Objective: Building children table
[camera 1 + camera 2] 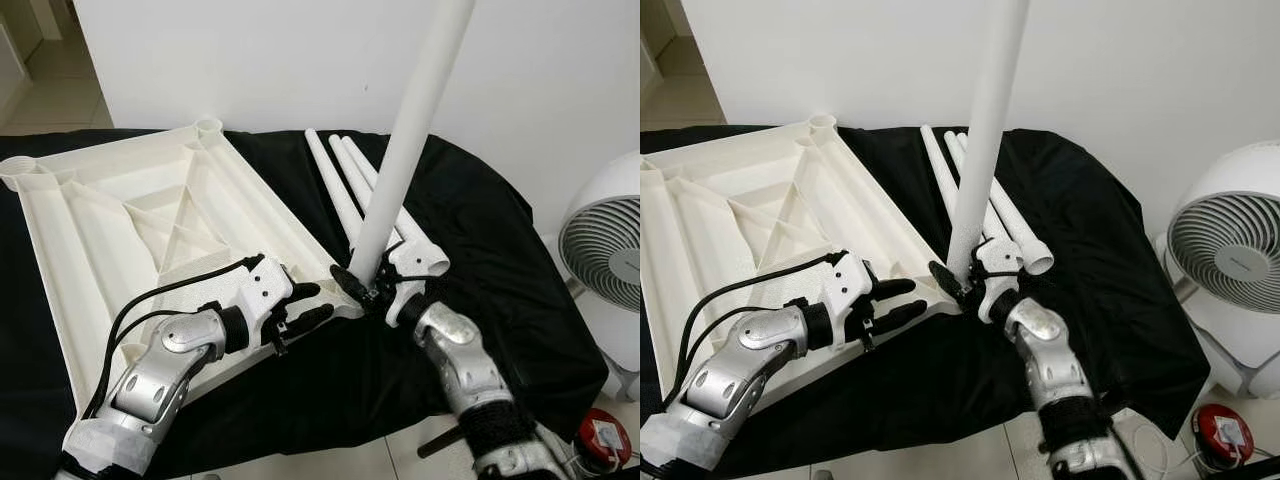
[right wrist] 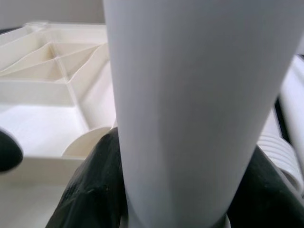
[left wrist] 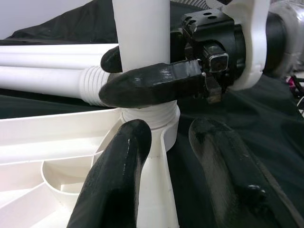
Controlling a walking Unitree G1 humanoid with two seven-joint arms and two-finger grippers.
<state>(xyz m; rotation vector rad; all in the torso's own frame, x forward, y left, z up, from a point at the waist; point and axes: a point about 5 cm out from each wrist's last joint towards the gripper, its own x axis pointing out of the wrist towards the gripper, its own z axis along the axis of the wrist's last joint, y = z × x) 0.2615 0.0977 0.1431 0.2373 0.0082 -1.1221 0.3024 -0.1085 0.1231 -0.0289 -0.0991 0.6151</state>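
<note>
The white table top [image 1: 130,210] lies upside down on a black cloth. One white leg [image 1: 410,130] stands upright in the top's near right corner socket [image 3: 152,123]. My right gripper [image 1: 362,285] is shut on this leg just above the socket, one black finger [image 3: 152,85] on each side. My left gripper [image 1: 315,303] is open close to the left of that corner. Its fingers [image 3: 118,175] straddle the top's rim without closing on it. Three more legs [image 1: 335,180] lie side by side behind the standing leg.
The black cloth [image 1: 480,230] covers the whole work surface and drops off at the front and right. A white fan [image 1: 610,250] stands on the floor to the right, with a small red object [image 1: 605,435] below it. A white wall is behind.
</note>
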